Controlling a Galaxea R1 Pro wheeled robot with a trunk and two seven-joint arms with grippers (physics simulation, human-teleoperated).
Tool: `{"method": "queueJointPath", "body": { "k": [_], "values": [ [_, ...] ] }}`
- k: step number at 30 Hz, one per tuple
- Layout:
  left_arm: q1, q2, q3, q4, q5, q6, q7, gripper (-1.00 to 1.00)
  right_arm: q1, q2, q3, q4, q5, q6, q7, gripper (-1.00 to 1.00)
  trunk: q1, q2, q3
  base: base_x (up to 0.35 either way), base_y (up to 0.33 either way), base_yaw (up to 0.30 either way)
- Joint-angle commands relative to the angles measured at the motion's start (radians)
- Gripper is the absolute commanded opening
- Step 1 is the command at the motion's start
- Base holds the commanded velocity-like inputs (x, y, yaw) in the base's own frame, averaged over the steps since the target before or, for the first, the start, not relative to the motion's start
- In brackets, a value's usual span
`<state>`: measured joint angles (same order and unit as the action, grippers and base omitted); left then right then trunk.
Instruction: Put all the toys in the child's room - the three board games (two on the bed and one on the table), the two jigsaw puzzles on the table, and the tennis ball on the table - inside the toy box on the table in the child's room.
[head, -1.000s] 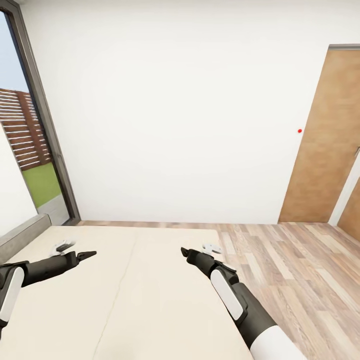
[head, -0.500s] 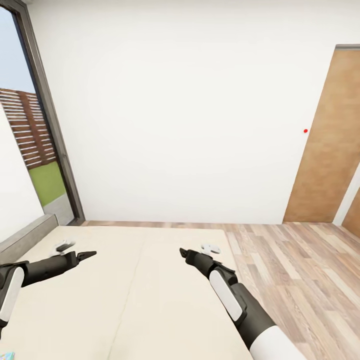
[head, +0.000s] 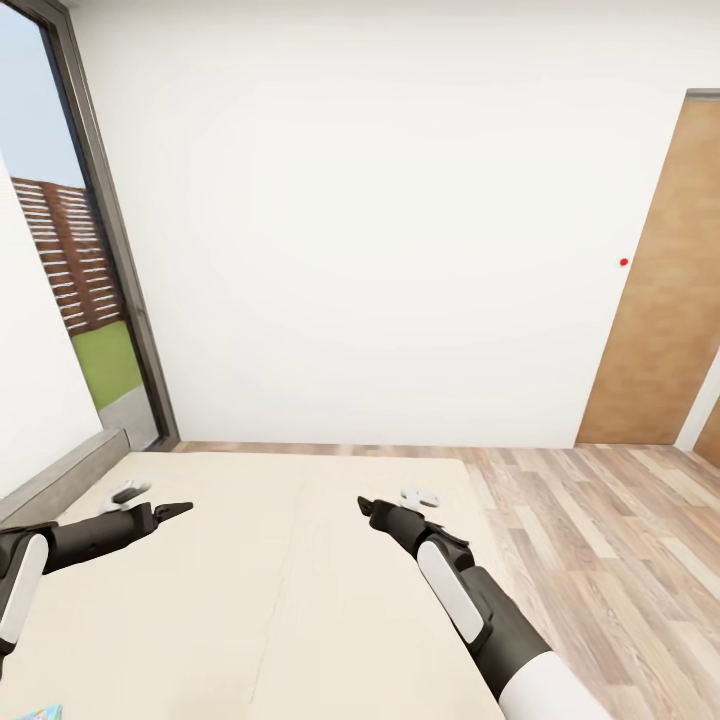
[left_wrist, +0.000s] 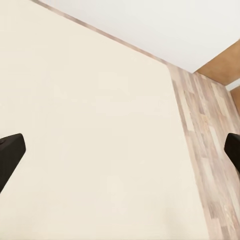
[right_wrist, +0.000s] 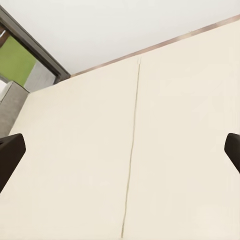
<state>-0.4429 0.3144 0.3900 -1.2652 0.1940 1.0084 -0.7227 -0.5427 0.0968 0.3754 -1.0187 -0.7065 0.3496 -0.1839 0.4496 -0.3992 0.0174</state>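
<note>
The bed (head: 300, 600), a wide cream mattress with a seam down its middle, spreads below both arms. A small colourful corner (head: 42, 713) pokes in at the view's bottom left edge, lying on the mattress; too little shows to name it. My left gripper (head: 178, 510) hovers over the bed's left part, open and holding nothing. In the left wrist view its dark fingertips (left_wrist: 10, 155) stand far apart over bare mattress. My right gripper (head: 368, 506) hangs over the bed's right part, also open and holding nothing, with its fingertips (right_wrist: 11, 152) wide apart above the seam.
A grey padded edge (head: 60, 482) borders the bed on the left. Behind it stands a tall dark-framed window (head: 90, 280). A white wall (head: 380, 230) closes the far side. Wood-plank floor (head: 600, 540) runs right of the bed toward a brown door (head: 660, 300).
The head camera has turned left, so wall, door and window slid right in the picture. The colourful corner came into view at bottom left. Both arms hold the same pose.
</note>
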Motion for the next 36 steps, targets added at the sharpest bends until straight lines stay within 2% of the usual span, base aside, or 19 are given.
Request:
{"method": "queueJointPath", "body": {
  "k": [1, 36],
  "values": [
    [0.000, 0.000, 0.001, 0.000, 0.001, 0.005, -0.003, 1.00, 0.000, 0.000, 0.002, -0.001, -0.011, 0.002, -0.009, 1.00, 0.000, -0.001, -0.001, 0.000, 0.239, 0.000],
    [0.000, 0.000, 0.001, 0.001, 0.001, 0.004, -0.003, 1.00, 0.000, 0.000, 0.002, -0.001, -0.011, 0.002, -0.009, 1.00, 0.000, -0.001, -0.001, 0.000, 0.257, 0.000]
  ]
}}
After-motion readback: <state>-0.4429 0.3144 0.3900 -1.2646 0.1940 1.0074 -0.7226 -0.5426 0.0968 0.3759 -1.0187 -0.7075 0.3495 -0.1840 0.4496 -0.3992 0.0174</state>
